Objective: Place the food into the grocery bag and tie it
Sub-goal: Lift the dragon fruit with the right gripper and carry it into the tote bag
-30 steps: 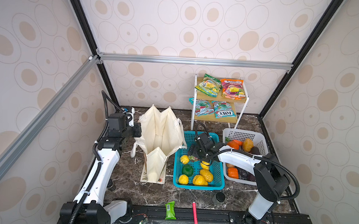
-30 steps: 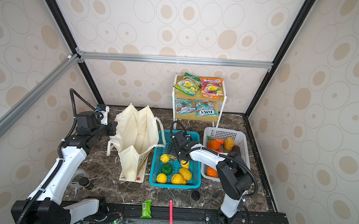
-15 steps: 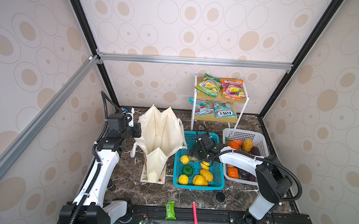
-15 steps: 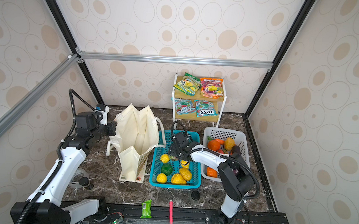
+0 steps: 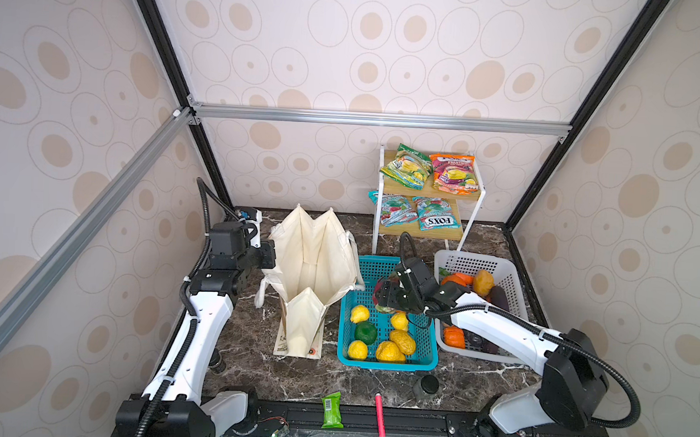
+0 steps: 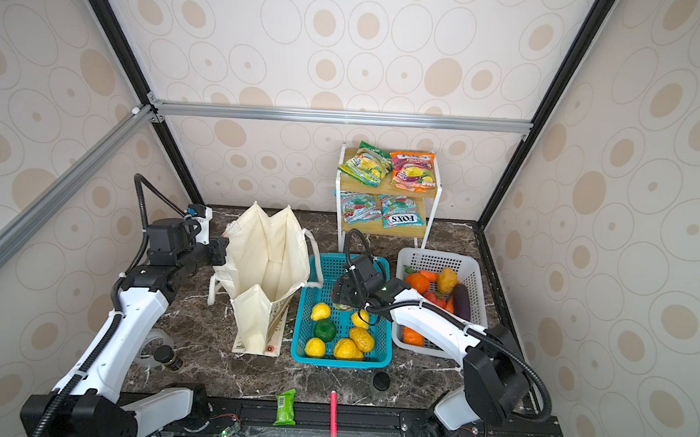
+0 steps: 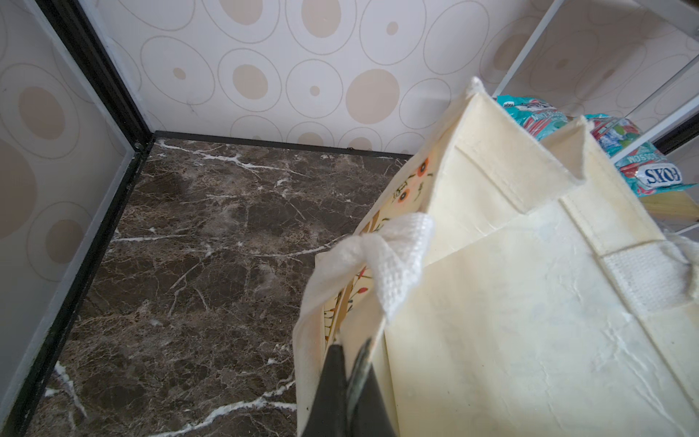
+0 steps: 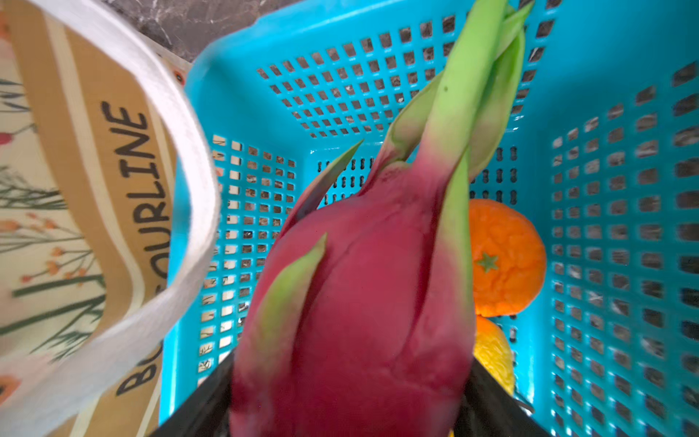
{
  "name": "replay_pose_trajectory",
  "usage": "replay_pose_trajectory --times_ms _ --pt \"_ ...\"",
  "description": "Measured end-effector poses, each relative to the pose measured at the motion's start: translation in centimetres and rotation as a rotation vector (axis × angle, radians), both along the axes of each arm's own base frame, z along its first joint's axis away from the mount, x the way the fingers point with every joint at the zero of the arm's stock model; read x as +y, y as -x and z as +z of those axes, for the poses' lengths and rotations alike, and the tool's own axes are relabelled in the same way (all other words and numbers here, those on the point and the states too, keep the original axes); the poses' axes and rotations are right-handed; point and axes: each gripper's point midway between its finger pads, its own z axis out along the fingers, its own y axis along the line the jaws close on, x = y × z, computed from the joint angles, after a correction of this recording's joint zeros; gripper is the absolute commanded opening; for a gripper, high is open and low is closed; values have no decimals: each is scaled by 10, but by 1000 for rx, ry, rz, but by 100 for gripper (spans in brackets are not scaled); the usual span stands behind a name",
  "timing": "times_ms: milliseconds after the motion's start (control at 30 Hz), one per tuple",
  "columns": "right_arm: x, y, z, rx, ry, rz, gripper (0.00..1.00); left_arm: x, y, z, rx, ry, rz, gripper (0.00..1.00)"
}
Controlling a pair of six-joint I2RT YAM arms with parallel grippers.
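Pinching the rim of the cream canvas grocery bag [image 5: 312, 267] with the left pincer [image 7: 350, 350], pressed together on the cloth, keeping the mouth wide and the bag upright on the marble surface [image 5: 249, 346]. Just right of it, over the far end of the blue basket [image 5: 387, 361]: right pincer [image 8: 350, 365] narrowed from a wider spread a second ago, now clamping the pink dragon fruit [image 8: 359, 283] by its flanks. Probably a grasp just secured; next, lifting clear of the basket wall and carrying left into the open bag. Remaining below: lemons [image 5: 359, 313], a dark green fruit [image 5: 365, 332]; farther right, more produce in the white basket [image 5: 515, 279].
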Motion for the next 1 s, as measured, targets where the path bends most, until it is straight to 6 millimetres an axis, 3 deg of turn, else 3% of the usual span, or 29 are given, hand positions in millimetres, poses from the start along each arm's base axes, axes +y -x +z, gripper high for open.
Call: replay_pose_trajectory --times_ms 267,433,633,733,833,1000 --pt "-12 8 53 -118 2 51 61 -2 0 0 -1 15 -7 0" --pt "-3 6 98 -223 -6 122 61 -4 0 0 0 26 -12 0" --pt "54 5 171 -383 -47 295 62 -11 0 3 -9 68 -38 0" --pt "90 0 190 -429 -55 373 62 -14 0 4 -10 84 -46 0" --pt "126 -7 189 -435 -44 438 62 -14 0 4 -9 89 -49 0" --pt "182 -24 156 -392 7 521 62 -15 -1 3 -7 94 -50 0"
